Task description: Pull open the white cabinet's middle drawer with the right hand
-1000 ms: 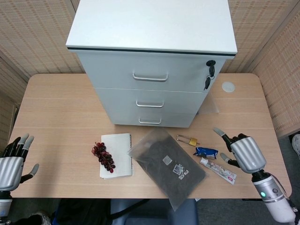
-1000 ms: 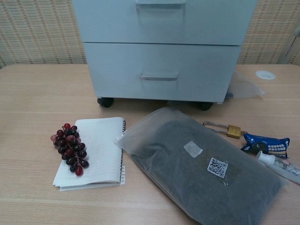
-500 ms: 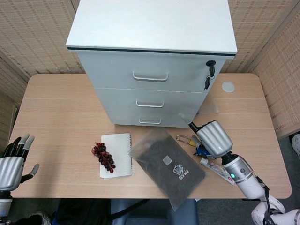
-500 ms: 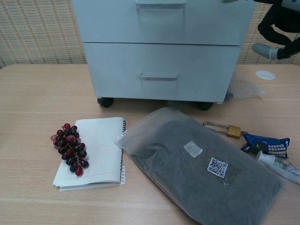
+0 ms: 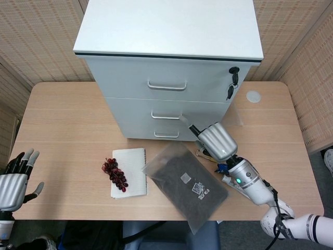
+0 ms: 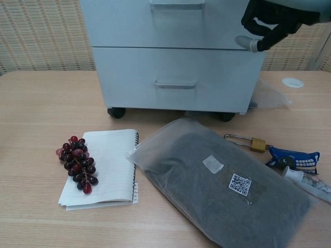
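The white cabinet (image 5: 169,31) stands at the back middle of the table, all three drawers closed. Its middle drawer's handle (image 5: 166,115) also shows at the top edge of the chest view (image 6: 177,5). My right hand (image 5: 215,140) hovers in front of the cabinet's lower right corner, right of that handle and clear of it, one finger pointing toward the drawer fronts. In the chest view the right hand (image 6: 270,19) hangs before the middle drawer's right end, fingers bent, holding nothing. My left hand (image 5: 14,179) hovers open at the table's front left edge.
In front of the cabinet lie a grey plastic bag (image 5: 184,182), a notebook (image 5: 129,172) with dark grapes (image 5: 114,173), a brass padlock (image 6: 251,142), a blue packet (image 6: 294,159) and a tube (image 6: 307,184). A key (image 5: 231,83) hangs in the top drawer's lock.
My right hand has risen from the table's right side and moved left and forward, up to the cabinet's front right. The left hand and the drawers have not moved.
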You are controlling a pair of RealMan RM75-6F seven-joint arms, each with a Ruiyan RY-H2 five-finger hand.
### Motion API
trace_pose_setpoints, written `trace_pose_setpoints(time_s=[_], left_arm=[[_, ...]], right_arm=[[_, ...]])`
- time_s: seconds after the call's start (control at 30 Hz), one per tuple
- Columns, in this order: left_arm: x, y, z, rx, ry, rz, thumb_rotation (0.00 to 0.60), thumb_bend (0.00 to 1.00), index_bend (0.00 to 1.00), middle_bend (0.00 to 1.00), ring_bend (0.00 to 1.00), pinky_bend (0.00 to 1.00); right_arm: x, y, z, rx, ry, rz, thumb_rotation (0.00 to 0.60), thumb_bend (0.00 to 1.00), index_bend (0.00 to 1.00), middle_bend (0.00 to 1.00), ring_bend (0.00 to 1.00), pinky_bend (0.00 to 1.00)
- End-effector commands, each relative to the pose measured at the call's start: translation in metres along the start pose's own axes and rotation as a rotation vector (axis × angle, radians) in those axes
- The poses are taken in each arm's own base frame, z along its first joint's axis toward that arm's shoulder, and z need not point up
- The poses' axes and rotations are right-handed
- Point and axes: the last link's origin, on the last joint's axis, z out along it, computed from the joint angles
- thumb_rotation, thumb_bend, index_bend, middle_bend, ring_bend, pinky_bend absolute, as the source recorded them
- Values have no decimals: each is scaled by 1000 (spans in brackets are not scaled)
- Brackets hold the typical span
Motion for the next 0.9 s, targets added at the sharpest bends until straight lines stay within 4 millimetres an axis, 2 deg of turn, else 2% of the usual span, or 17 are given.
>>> trace_pose_setpoints(time_s=[0.03,0.37,0.9], left_arm=[[0,0,0,2,-1,0,600,290,2,0,14,129],[-1,-1,1,8,-5,2,600,290,3,0,14,129],[0,3,3,-6,-2,6,600,290,2,0,14,129]], right_arm=[[0,-3,8,8,-12,4,600,407,21,829,887,891],[-1,-3,22,5,-29,1,600,407,27,832,887,891],[0,-6,31,21,-46,-8,600,408,182,836,887,891]])
